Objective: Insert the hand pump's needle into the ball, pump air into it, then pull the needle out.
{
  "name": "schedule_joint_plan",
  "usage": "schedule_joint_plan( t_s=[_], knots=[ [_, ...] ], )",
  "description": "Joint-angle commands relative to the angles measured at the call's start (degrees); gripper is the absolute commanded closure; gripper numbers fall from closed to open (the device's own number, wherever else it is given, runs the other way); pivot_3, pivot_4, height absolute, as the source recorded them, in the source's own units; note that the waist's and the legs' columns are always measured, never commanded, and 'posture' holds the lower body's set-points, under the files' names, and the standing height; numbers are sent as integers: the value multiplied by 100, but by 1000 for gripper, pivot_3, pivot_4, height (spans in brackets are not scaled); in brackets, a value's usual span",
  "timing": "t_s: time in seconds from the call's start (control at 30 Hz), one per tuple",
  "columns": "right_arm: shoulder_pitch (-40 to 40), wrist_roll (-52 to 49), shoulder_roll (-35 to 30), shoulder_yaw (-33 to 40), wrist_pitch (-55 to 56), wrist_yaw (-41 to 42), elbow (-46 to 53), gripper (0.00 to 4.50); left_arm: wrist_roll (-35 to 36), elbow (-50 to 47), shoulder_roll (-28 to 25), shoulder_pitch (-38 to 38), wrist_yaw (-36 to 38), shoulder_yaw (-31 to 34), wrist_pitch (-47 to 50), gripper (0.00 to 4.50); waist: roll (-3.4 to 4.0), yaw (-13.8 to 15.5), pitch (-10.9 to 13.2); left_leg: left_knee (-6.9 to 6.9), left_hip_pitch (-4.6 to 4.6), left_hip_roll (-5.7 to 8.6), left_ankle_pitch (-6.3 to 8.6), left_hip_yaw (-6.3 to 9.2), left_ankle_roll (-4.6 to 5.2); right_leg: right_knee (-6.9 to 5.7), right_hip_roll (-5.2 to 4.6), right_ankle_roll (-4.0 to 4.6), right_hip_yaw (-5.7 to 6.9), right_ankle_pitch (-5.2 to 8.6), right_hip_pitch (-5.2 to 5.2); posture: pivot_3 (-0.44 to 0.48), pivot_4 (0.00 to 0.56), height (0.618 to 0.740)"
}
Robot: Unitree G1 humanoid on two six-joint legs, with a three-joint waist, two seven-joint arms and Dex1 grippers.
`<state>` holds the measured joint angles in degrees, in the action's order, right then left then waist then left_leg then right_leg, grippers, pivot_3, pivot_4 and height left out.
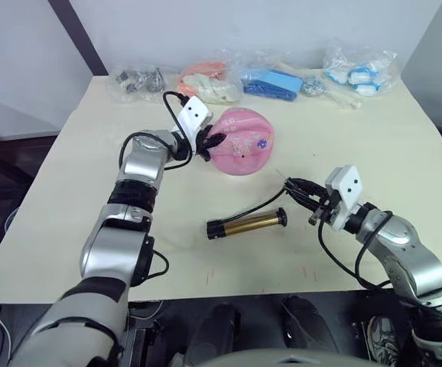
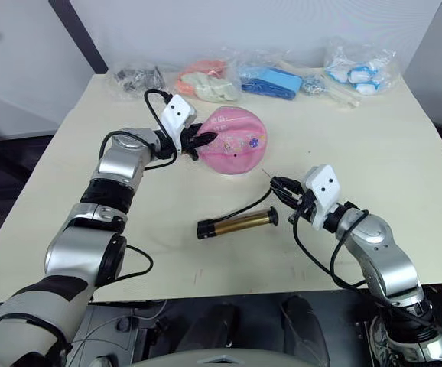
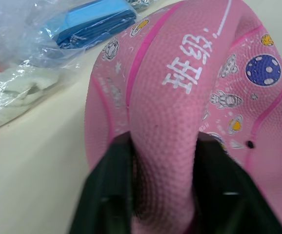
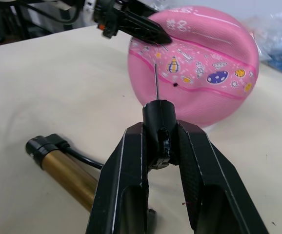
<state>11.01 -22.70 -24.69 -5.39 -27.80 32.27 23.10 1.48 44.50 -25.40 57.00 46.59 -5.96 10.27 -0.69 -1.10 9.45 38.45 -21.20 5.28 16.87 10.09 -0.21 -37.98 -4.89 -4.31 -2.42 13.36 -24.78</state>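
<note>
Ball point(image 1: 241, 142) pinched by left gripper point(image 1: 212, 142) — right gripper point(image 4: 161, 146) clamps the needle point(image 4: 156, 83), aimed at it.

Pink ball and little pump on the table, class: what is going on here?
The left gripper pinches a fold of the dented pink ball, steadying it on the table. The right gripper holds the black fitting of the needle, pointed at the ball's small dark valve hole but not yet in. The hand pump lies on the table between them.
</note>
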Motion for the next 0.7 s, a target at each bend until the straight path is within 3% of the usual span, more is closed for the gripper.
schedule_joint_plan(
  t_s=[0.03,0.33,0.7],
  knots=[
    [317,-297,152,10,-794,-314,352,4152,29,-116,-59,-31,-29,134,-53,4487,0,-14,0,0,0,-1,0,3,0,0,0,0,-2,0,-1,0,150,740],
    [1627,-1190,877,547,-3460,-1308,-118,4152,52,-440,9,-287,-77,174,-34,4487,1,-91,-2,1,2,-9,0,10,1,-5,-1,8,-6,-6,-2,0,150,740],
    [3042,-1395,2092,1560,-5038,-2298,-1372,4152,-43,-668,101,-490,-348,139,-31,4487,3,-111,-5,2,1,-6,0,14,1,-7,-7,10,-4,-7,-2,0,150,740]
  ],
)
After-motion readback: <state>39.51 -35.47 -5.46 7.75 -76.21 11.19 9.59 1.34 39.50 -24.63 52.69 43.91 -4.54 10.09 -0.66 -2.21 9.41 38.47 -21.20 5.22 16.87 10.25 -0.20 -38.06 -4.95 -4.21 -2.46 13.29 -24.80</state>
